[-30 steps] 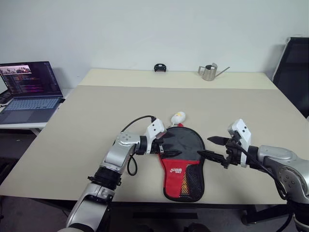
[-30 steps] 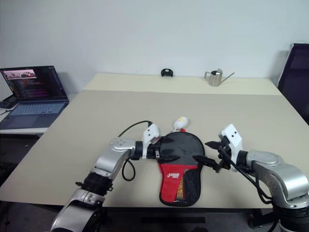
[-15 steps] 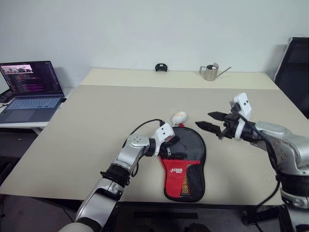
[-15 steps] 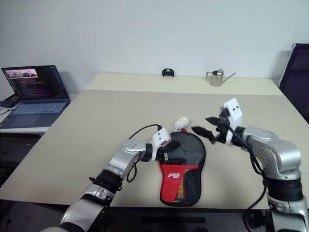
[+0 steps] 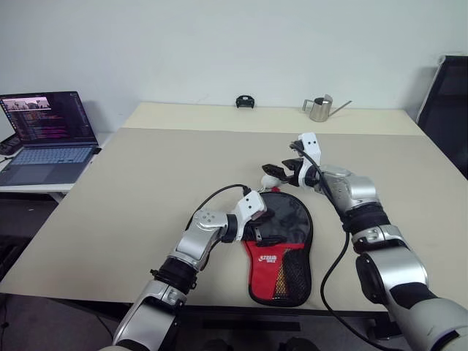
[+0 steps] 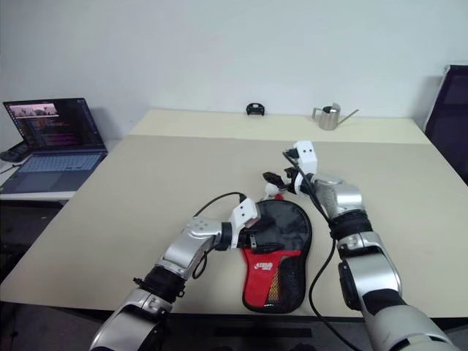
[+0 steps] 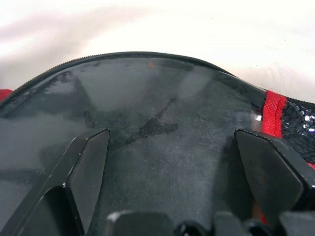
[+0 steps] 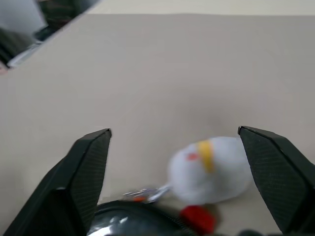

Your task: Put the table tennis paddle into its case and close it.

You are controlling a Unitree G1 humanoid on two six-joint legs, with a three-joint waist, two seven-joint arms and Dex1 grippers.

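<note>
The case (image 5: 281, 248) lies flat on the table, its black round end away from me and its red panel (image 5: 265, 262) and mesh pocket (image 5: 295, 274) toward me. My left gripper (image 5: 267, 227) is open and low over the round end. In its wrist view the fingers (image 7: 86, 162) straddle the glossy black face (image 7: 162, 113), which is edged by a zip. A white charm (image 8: 209, 169) sits at the case's far tip. My right gripper (image 5: 279, 168) hovers open just above that charm (image 5: 270, 178). The table tennis paddle is hidden.
An open laptop (image 5: 44, 135) sits on a side desk at the far left. On the table behind stand a metal watering can (image 5: 319, 108) and a small black object (image 5: 244, 102). A dark chair (image 5: 447, 110) is at the right edge.
My right arm swung from beside the case's right edge forward and leftward to hover over the white charm. My left gripper stayed over the case's round end. Both stayed open.
</note>
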